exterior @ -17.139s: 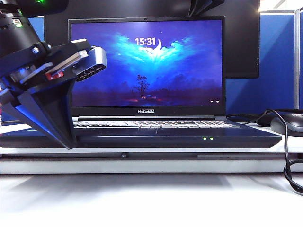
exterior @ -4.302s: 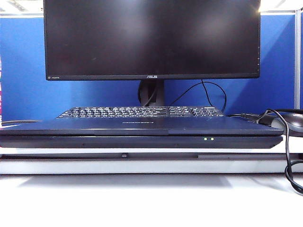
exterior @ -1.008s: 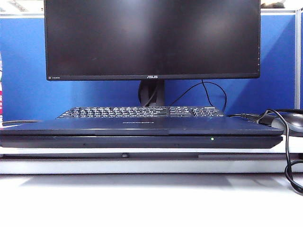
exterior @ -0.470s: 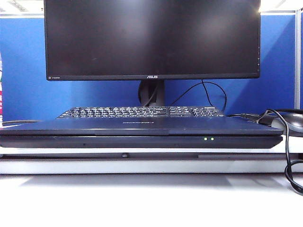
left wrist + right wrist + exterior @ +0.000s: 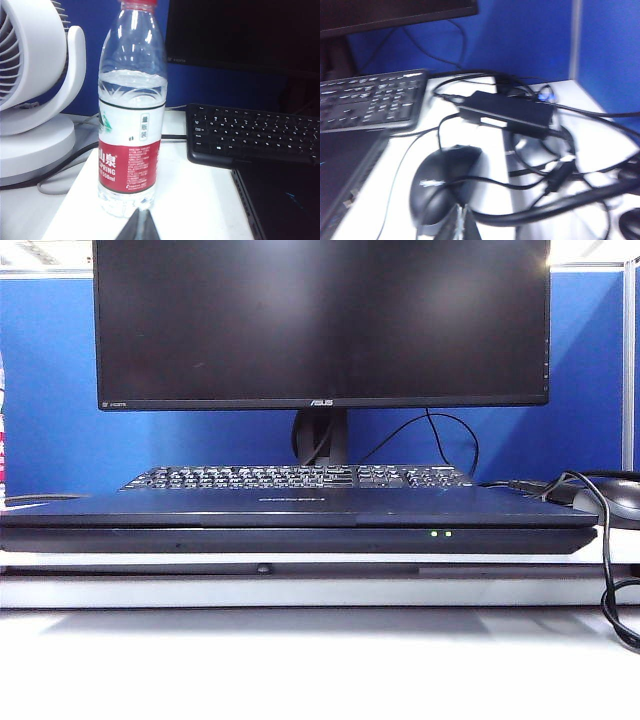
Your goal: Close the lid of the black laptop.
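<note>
The ASUS monitor [image 5: 320, 322] fills the top of the exterior view, its screen dark, its upper edge cut off. Below it the black laptop [image 5: 300, 525] lies shut and flat on the white counter [image 5: 300, 660]. Its long axis runs side to side across the view, its front edge faces the camera, and two small green LEDs [image 5: 440, 534] glow there. The lid [image 5: 300, 506] rests down on the base, matte outside up, with a faint mark at its middle too small to read.

Behind the laptop sits a black desktop keyboard [image 5: 295, 477], only its top rows showing above the lid. A black mouse [image 5: 615, 498] lies at the laptop's right end, partly cut off, with a looping cable [image 5: 610, 570].

The left wrist view shows a water bottle [image 5: 131, 110] with a red label, beside a white fan [image 5: 35, 90]. The left tool [image 5: 139, 227] shows only as a dark tip; it is shut. The blurred right wrist view shows a power adapter [image 5: 507, 114] amid tangled cables. The right tool [image 5: 461, 225] is likewise a sliver, also shut.
</note>
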